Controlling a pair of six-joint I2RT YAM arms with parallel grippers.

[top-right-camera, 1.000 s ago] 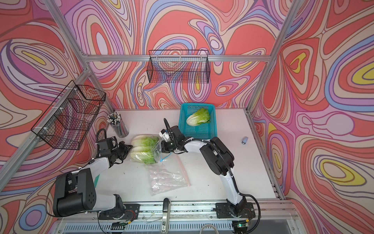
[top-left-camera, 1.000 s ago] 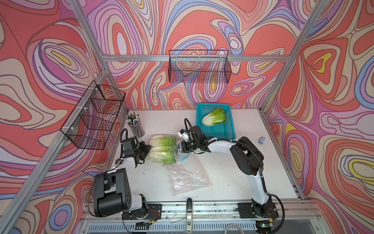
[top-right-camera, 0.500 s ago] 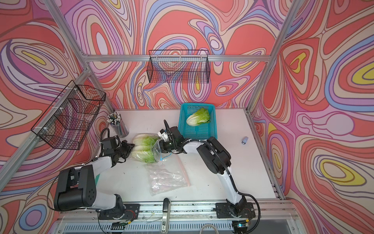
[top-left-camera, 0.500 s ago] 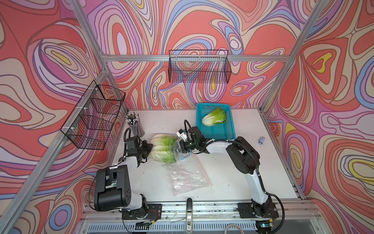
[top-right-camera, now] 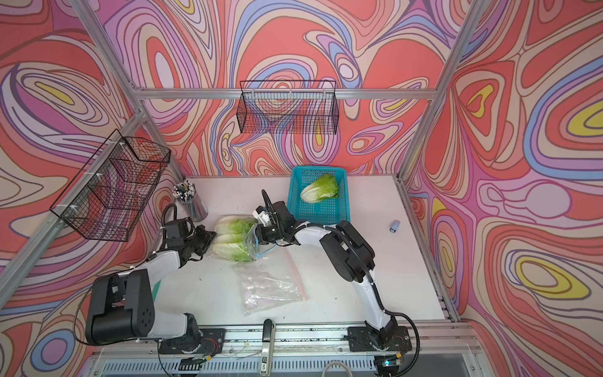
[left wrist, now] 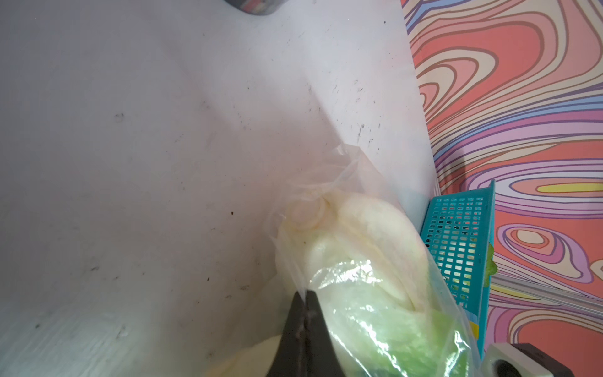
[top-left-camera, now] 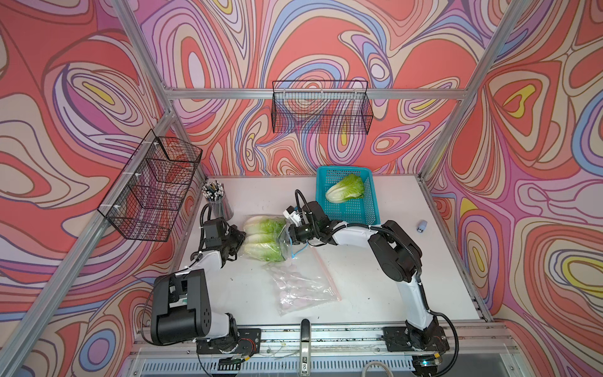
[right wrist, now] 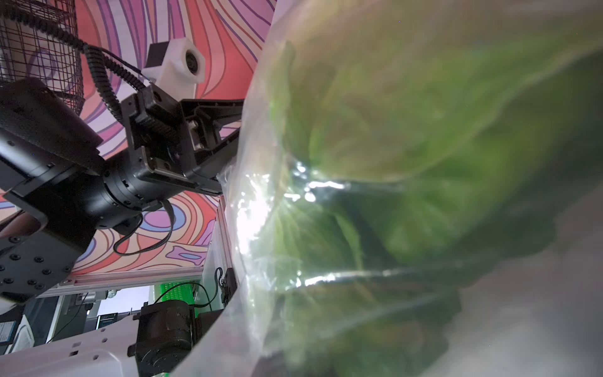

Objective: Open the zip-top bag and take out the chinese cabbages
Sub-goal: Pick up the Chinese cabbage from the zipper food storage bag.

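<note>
Pinching the thin skin of the clear plastic zip-top bag, the black left claw is closed tight on it, by the white ends. I think it holds the bag so it cannot slide away. Two white-and-green chinese cabbages lie side by side inside the bag, on the left middle of the white surface. Their leafy tips point right. The black right claw sits at that leafy end and is closed too. I cannot tell if it grips leaves or plastic. It is probably there to pull a cabbage out. One more leafy cabbage already lies in the blue-green plastic basket, far back.
</note>
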